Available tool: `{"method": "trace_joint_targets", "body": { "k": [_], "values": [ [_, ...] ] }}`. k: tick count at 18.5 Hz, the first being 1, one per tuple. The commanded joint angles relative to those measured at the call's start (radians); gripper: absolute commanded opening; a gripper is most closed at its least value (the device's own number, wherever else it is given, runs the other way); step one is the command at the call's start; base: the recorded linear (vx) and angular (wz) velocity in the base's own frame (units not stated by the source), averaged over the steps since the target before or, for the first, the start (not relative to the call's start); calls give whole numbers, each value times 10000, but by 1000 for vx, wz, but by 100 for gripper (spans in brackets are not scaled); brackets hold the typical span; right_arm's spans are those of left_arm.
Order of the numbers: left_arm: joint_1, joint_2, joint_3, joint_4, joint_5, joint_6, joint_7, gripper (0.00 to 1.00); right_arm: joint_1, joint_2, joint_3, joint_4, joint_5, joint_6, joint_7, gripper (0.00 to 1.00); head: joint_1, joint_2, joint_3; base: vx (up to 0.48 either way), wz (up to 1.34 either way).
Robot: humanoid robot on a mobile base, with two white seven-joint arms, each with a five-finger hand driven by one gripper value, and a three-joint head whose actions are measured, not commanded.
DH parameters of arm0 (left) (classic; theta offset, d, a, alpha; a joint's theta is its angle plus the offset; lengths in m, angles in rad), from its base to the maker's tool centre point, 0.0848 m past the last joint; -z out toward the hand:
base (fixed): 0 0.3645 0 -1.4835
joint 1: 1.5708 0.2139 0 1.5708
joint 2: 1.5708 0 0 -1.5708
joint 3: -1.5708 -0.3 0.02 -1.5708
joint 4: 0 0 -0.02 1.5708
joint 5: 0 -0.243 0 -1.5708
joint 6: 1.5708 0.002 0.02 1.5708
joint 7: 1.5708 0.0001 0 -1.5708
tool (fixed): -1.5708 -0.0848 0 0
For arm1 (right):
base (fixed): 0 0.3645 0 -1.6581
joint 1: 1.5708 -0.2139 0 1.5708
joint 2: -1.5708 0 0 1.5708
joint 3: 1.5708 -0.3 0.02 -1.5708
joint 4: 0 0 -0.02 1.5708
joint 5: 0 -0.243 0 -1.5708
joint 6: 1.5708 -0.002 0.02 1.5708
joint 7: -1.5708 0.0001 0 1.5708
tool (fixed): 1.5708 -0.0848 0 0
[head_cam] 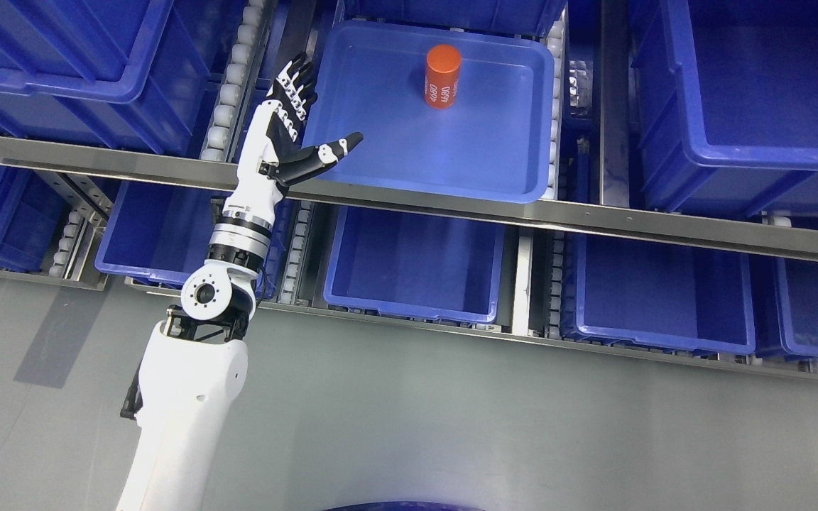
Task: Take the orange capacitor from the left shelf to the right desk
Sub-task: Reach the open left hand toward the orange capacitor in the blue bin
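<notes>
- left hand (294,121) spread wide, thumb out over the shallow blue tray's (352,152) left edge, holding nothing
- orange capacitor (442,76) stands upright in that tray, well apart from the hand

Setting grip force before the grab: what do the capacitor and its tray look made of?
Capacitor: looks like a metal can with a smooth orange sleeve or coating, going by its satin sheen and white print; the core material can't be confirmed. Tray: blue moulded plastic, semi-gloss, with rounded corners and soft glare. The left hand is open beside the tray.
</notes>
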Motion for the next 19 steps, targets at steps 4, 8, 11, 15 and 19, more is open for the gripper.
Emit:
{"method": "trace_joint_targets", "body": {
  "k": [4,8,11,15,19],
  "values": [
    [-69,175,-77,156,-22,121,-19,100,138,-175,-107,-337,0,-9,6,100,0,0,0,0,0],
    [-1569,175,-199,1793,-495,535,-385,100,138,-175,-107,-337,0,-9,6,100,0,0,0,0,0],
    [-2782,175,-641,3603,-1004,550,-1307,100,138,-175,-107,-337,0,-9,6,100,0,0,0,5,-17],
    [-3581,175,-1594,5033,-973,550,-1323,100,138,-175,-107,-337,0,7,6,100,0,0,0,44,-89],
    [-3705,175,-1932,5617,-973,550,-1384,98,138,-175,-107,-337,0,-9,6,100,0,0,0,94,-136]
  ]
}}
